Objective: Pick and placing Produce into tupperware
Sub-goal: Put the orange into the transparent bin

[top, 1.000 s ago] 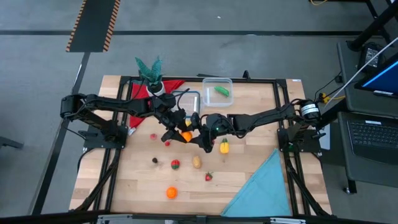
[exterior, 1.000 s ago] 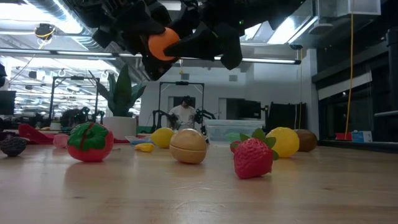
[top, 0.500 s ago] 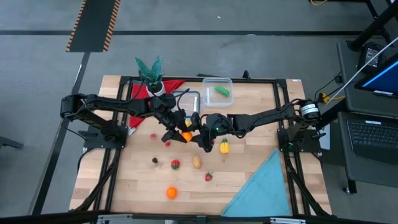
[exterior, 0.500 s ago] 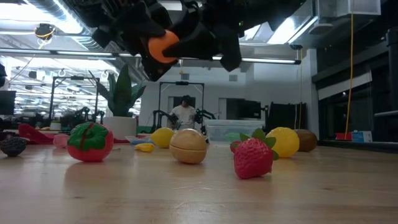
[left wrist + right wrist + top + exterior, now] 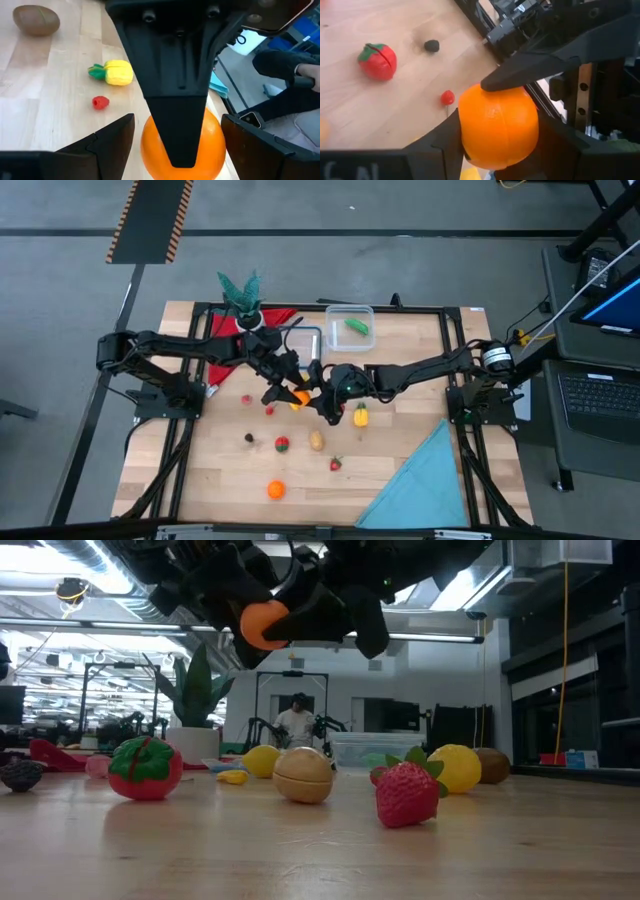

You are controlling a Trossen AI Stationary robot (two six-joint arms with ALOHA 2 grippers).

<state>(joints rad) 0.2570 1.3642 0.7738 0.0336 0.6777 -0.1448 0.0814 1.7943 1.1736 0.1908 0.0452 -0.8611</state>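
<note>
An orange toy fruit (image 5: 262,625) hangs high above the table's middle, between my two grippers, which meet there nose to nose. My right gripper (image 5: 500,150) is shut on it. My left gripper (image 5: 180,150) is open, with one finger on either side of the same orange (image 5: 182,145). The clear tupperware (image 5: 332,314) stands at the far edge with a green piece (image 5: 356,327) inside. More produce lies on the table: a yellow fruit (image 5: 360,416), a tomato (image 5: 283,444), a brown piece (image 5: 316,441), a strawberry (image 5: 336,464) and a second orange (image 5: 275,490). My right gripper pinches the orange between its two fingers, on opposite sides (image 5: 466,125). It comes from the table's right, slanting a little down. One finger (image 5: 180,110) lies over the orange's face. The orange is lifted clear. My left gripper has one fingertip (image 5: 492,84) right at the orange's edge; I cannot tell whether it touches.
A blue cloth (image 5: 420,480) covers the near right corner. A red cloth (image 5: 222,330), a potted plant (image 5: 240,292) and a flat clear piece with a blue rim (image 5: 300,340) lie at the far left. Small red (image 5: 246,399) and dark (image 5: 249,438) pieces lie left of centre.
Both arms have kept their place over the table's middle. In the low view the orange now sits a little lower between the grippers, and a dark finger covers more of its right side.
</note>
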